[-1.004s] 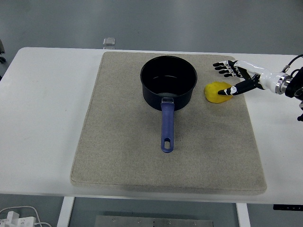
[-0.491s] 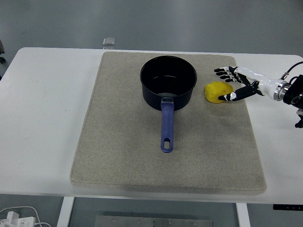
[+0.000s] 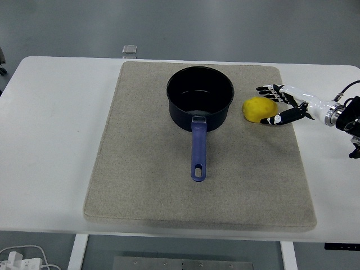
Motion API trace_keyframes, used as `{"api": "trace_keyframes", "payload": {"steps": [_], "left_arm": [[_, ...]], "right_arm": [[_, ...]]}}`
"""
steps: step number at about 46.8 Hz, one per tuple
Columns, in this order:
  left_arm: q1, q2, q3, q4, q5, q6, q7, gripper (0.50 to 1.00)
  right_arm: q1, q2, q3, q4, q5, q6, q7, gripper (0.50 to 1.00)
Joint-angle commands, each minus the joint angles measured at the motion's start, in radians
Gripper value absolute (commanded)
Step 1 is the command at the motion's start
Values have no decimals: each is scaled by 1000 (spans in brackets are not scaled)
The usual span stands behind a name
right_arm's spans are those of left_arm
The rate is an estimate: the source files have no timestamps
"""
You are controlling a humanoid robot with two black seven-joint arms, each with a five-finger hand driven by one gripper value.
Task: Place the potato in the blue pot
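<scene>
A yellow potato [image 3: 257,109] lies on the beige mat [image 3: 140,163], just right of the dark blue pot [image 3: 200,99]. The pot stands upright at the mat's far middle, empty, with its blue handle [image 3: 198,149] pointing toward me. My right hand [image 3: 275,106] comes in from the right edge and sits against the potato's right side. Its fingers [image 3: 266,90] are spread behind the potato and its thumb is at the potato's near side. The fingers are not closed around the potato. My left arm is out of view.
The mat covers the middle of the white table [image 3: 50,135]. A small clear object [image 3: 130,50] sits at the table's far edge. A white power strip with cables [image 3: 17,259] lies on the floor at the lower left.
My right hand has drawn back a little to the right and down, lowering beside the potato. The potato and pot have not moved.
</scene>
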State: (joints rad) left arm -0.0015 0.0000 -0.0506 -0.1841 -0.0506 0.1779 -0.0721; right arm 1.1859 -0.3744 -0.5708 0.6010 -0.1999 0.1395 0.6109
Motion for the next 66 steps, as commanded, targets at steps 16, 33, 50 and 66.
{"api": "trace_keyframes", "payload": {"steps": [16,33,50,66], "left_arm": [[0,0,0,0,0,0,0,992],[0,0,0,0,0,0,0,992],[0,0,0,0,0,0,0,992],[0,0,0,0,0,0,0,994]], "right_arm": [[-6,2,0,0,5,-32,0,500],[-15,2,0,0,7,-31,0,500],[-14,2,5,0,13,-32,0,500],[-5,-1,5,0,13,-31,0,500]]}}
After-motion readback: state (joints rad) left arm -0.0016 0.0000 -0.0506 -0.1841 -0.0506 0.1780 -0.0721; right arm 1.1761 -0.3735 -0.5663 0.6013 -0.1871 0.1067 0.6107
